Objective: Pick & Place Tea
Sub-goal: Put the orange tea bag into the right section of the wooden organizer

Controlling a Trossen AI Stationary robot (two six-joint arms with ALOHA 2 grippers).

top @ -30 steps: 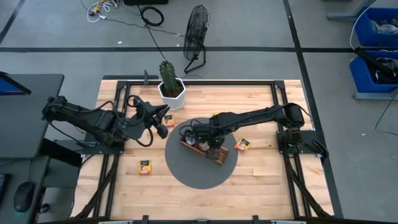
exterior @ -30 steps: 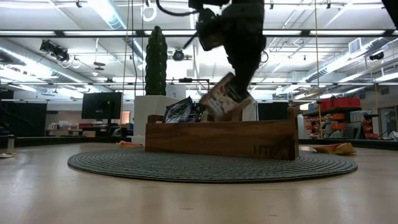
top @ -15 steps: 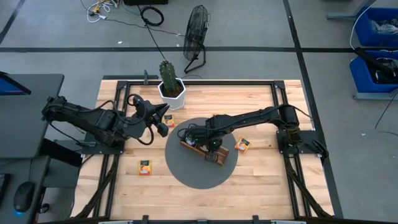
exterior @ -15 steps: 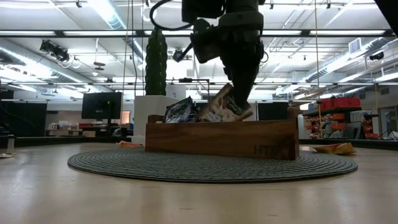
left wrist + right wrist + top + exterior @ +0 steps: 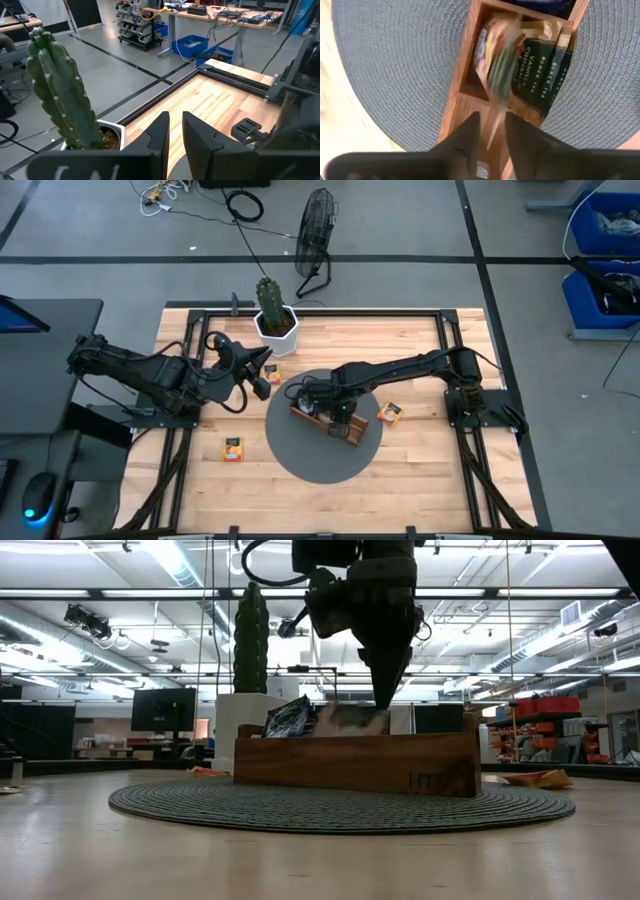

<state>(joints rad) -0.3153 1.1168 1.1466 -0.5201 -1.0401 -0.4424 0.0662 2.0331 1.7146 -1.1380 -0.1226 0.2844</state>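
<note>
The right gripper [image 5: 383,700], fingers parted and empty, points down directly over the wooden tray [image 5: 355,763]; the released tea packet [image 5: 496,62] drops beneath it into a compartment, joining others.

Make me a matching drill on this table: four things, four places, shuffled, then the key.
1. cactus
2. wooden tray
3. right gripper
4. orange packet

A. on the round grey mat
B. directly above the tray
C. on bare wood, near the left arm's side
D. in a white pot at the table's far edge

Pairs: 1-D, 2-A, 3-B, 4-C
</note>
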